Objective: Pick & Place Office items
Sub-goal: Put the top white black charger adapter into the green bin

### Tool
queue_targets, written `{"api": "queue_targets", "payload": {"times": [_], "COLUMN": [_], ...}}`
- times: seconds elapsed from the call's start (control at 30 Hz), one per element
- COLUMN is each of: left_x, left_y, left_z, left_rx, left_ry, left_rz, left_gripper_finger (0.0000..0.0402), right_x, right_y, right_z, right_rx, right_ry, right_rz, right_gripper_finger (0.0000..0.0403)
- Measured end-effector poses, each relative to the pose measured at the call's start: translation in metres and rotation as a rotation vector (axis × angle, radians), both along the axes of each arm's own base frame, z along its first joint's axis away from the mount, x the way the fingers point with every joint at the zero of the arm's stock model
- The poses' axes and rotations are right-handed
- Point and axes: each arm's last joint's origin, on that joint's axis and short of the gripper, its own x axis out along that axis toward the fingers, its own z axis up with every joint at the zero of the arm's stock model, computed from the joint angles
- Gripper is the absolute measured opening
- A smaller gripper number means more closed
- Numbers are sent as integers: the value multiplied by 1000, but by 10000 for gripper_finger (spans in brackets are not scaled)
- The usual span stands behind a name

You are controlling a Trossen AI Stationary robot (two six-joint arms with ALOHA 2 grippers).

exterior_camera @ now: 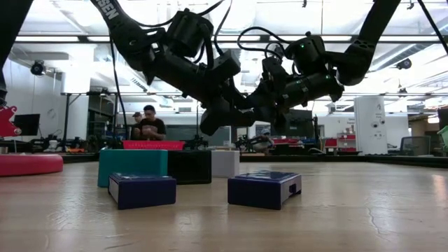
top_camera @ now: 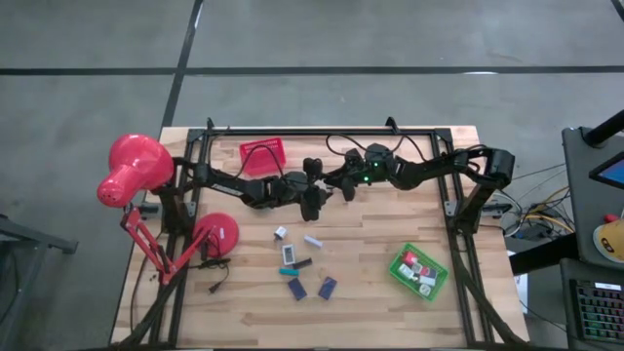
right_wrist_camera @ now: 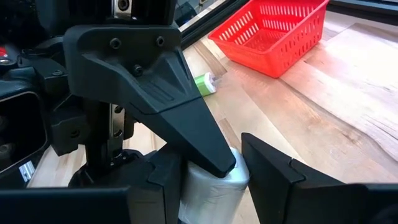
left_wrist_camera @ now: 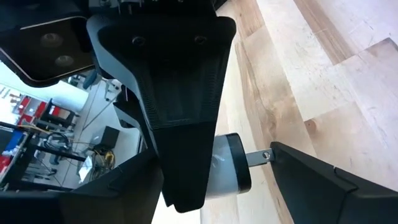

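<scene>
Handover looks like the step in hand. Both arms meet above the middle of the worktop (top_camera: 390, 224), the left gripper (top_camera: 314, 195) nose to nose with the right gripper (top_camera: 339, 183). A white cylinder with a dark cap (right_wrist_camera: 214, 183) sits between them, off the wood. The right jaws are pinched narrow on it, while the left jaws stand apart with a gap showing on one side. The other office items (top_camera: 297, 258) lie scattered nearer the front, and some are already in the green tray (top_camera: 393, 268). Next, you likely need the left arm to close on the cylinder, then the right to let go of it.
</scene>
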Motion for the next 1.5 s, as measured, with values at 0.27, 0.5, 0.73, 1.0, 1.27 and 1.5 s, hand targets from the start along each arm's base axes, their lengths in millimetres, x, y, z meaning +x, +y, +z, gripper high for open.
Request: {"api": "queue_targets", "payload": {"times": [0.27,0.5,0.73,1.0,1.27,1.5], "left_x": [0,-1,-1,-1,-1,0], "left_y": [0,0,0,0,0,-1], "left_z": [-1,-1,-2,-2,-2,-1], "left_rx": [-9,-12,-12,-18,-21,-47], "left_ry": [9,12,15,12,11,-5], "left_rz": [3,4,5,8,8,8], "left_gripper_finger": [289,289,289,289,289,289], "right_x": [0,0,0,0,0,0], "right_y": [0,0,0,0,0,0], "right_z": [0,-1,-1,-1,-1,-1], "right_rx": [-1,-6,-13,-14,-14,-14], "right_ry": [3,3,4,3,3,3], "right_rz": [1,2,4,5,4,5], "right_gripper_finger": [136,137,138,139,139,139]}}
